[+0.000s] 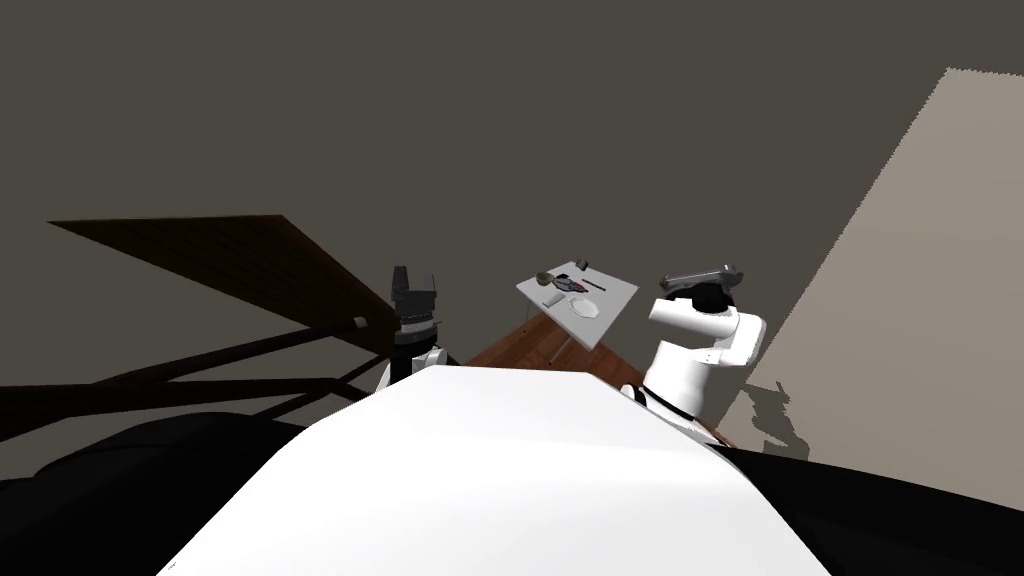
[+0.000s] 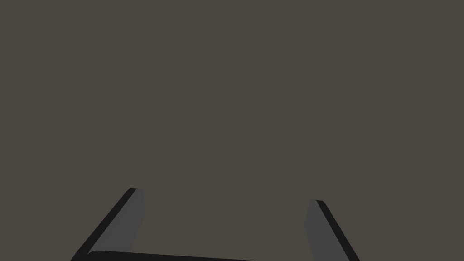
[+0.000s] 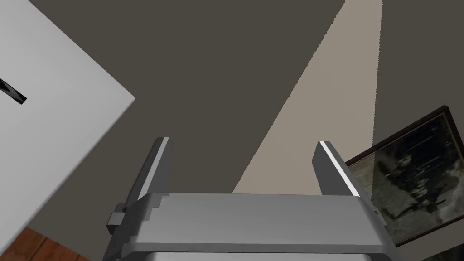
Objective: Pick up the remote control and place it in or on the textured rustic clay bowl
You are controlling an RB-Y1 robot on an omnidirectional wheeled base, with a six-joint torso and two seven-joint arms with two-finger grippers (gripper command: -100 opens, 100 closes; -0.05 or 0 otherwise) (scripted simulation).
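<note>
Right hand (image 3: 244, 140) wide, well apart from apparent remote (image 1: 576, 287).

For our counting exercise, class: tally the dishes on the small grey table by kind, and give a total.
Bowl: 1
Plate: 1
Total: 2

A small, round, dull olive-brown bowl (image 1: 545, 278) stands upright on the white tabletop (image 1: 615, 296), close to its far left edge. A flat, dark, oblong remote control (image 1: 574, 288) lies apart from the bowl, toward the tabletop's right side; its details are too small to make out.
</note>
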